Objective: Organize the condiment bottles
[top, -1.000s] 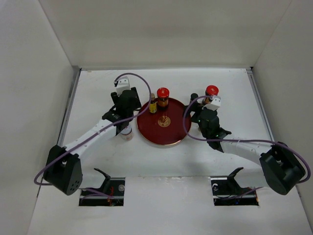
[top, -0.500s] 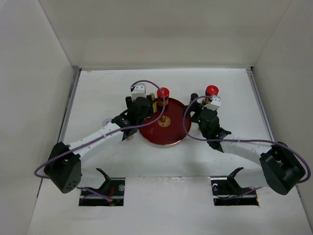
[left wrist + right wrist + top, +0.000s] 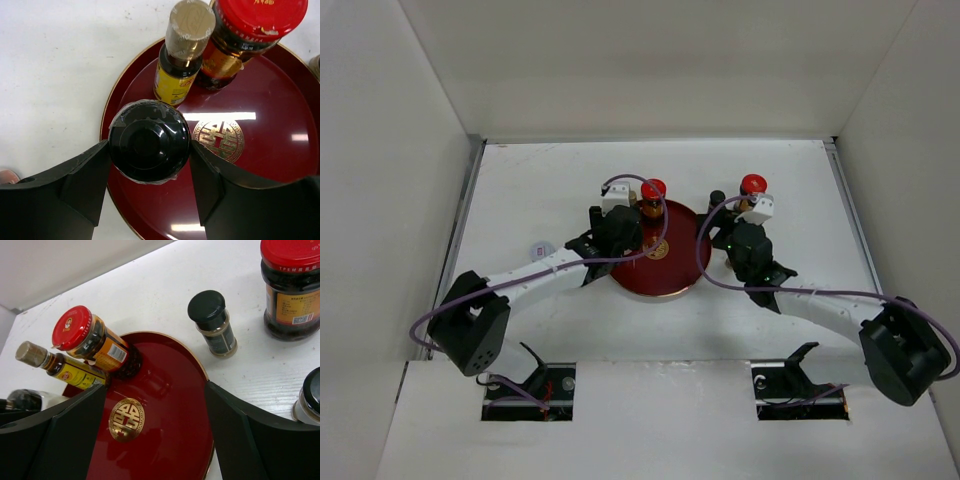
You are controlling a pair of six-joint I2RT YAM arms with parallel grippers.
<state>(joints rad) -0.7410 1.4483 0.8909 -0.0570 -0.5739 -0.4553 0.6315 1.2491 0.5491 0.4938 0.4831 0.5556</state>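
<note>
My left gripper (image 3: 149, 146) is shut on a black-capped bottle (image 3: 149, 140) and holds it over the left part of the round red tray (image 3: 270, 135). On the tray behind it stand a slim yellow-labelled bottle (image 3: 183, 55) and a red-capped jar (image 3: 250, 30). In the top view the left gripper (image 3: 620, 232) is over the tray's left side. My right gripper (image 3: 155, 387) is open and empty over the tray's right rim (image 3: 202, 372). A black-capped spice bottle (image 3: 212, 322), a dark red-capped jar (image 3: 290, 285) and another black-capped jar (image 3: 310, 400) stand on the table to the tray's right.
A small white-lidded jar (image 3: 540, 248) stands on the table left of the tray, beside my left arm. The gold emblem (image 3: 126, 420) marks the tray's middle. White walls close in the table on the left, back and right.
My left gripper has moved right from beside the tray to over its left part, with the black-capped bottle in it. The right arm has barely moved.
</note>
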